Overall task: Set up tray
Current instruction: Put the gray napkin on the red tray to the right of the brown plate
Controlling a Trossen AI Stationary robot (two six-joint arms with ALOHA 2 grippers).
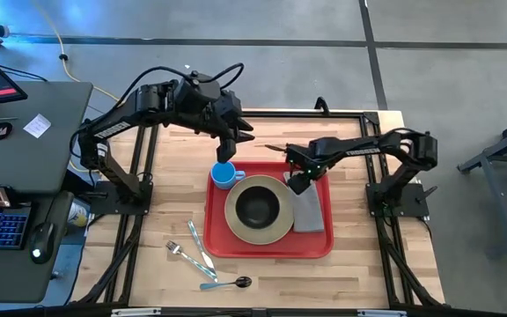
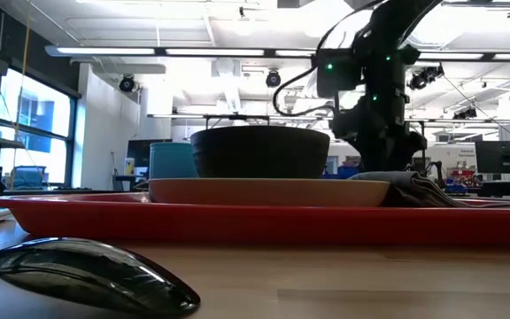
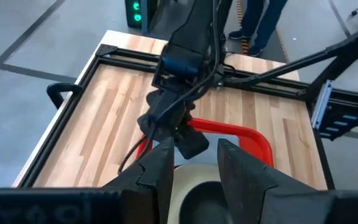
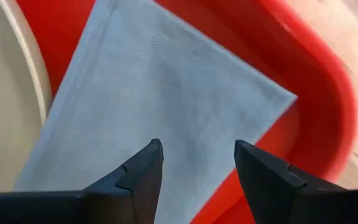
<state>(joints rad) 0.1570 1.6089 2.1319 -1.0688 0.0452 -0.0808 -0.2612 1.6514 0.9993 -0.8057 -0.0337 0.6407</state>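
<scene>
We found the red tray (image 1: 311, 245) lying flat on the wooden tabletop (image 1: 359, 273), carrying a beige plate (image 1: 236, 224) with a dark bowl (image 1: 257, 208) on it, a blue cup (image 1: 224, 174) at one corner and a grey napkin (image 4: 166, 99) beside the plate. The right claw (image 4: 197, 163) hung just above the napkin with its fingers apart and nothing between them. The left claw (image 3: 194, 163) hovered over the cup's corner of the tray, fingers parted and empty, while a fork (image 1: 180, 251) and spoon (image 1: 227, 283) lay on the tabletop beside the tray.
</scene>
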